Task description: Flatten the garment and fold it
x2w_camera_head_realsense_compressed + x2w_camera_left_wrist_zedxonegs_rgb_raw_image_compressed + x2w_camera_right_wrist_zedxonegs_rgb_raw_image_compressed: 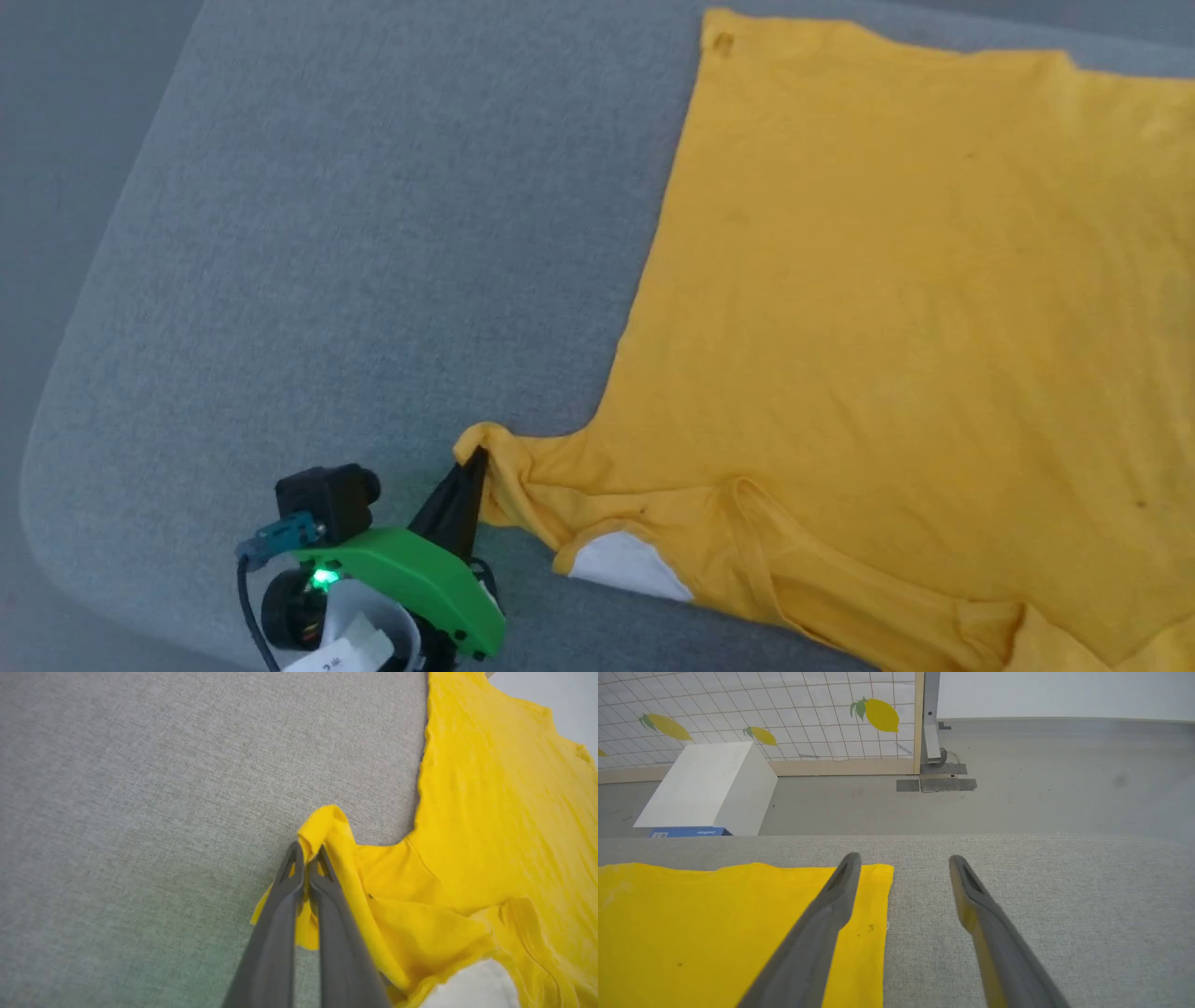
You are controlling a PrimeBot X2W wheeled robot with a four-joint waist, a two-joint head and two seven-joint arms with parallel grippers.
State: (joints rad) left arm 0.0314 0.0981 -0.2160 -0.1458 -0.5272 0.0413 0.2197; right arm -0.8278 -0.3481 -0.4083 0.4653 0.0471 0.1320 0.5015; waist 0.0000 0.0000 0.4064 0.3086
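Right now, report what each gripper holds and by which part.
Left gripper pinches the yellow T-shirt by its bunched sleeve tip. Right gripper is open, holding nothing.

One garment (887, 280), one left pincer (476, 459), one right pincer (903, 859), one tabletop (327, 233), one white box (710, 784), three whole printed lemons (880, 715) on one gridded panel (808, 723).

Left pincer (308, 851) clamped tight, both dark fingers pressed together on a bunched sleeve edge of the yellow garment (490, 812). The sleeve fold stands up over the fingertips. The shirt body spreads flat to the right on the grey fabric worktop (140, 812), with a white patch (476, 984) at the lower right.
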